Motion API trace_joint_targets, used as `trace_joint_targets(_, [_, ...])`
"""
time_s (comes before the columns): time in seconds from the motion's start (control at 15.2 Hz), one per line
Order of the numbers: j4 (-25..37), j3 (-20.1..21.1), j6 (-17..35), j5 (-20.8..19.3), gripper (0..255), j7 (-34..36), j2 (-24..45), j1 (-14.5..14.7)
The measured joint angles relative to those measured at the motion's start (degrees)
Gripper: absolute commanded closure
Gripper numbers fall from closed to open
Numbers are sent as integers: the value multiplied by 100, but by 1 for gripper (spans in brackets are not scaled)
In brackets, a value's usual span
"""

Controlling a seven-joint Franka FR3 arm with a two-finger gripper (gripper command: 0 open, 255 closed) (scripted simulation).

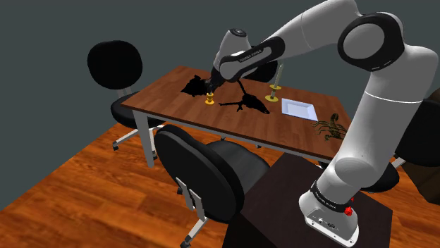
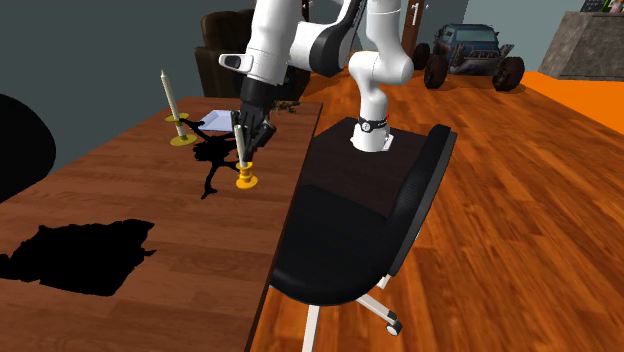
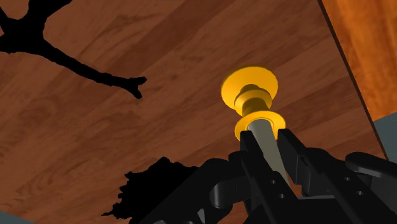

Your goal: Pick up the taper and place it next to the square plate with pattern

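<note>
Clasping the taper [image 3: 253, 105] by its shaft between narrowed fingers [image 3: 296, 158], upright near the tabletop [image 1: 169, 88] edge. Grasped, seemingly not lifted; yet to be set beside the square plate [image 1: 297, 108], shoulder view's right.

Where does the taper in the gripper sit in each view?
Shoulder view: taper just left of centre, on the table.
Second exterior view: taper left of centre, near the table's edge.
Wrist view: taper clasped between the fingers.
Shared landmark: the gripper clasping it.
</note>
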Motion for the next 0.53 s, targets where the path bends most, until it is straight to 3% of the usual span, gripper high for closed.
trace_joint_targets(0.53, [310, 25, -555, 74, 255, -74, -246, -4])
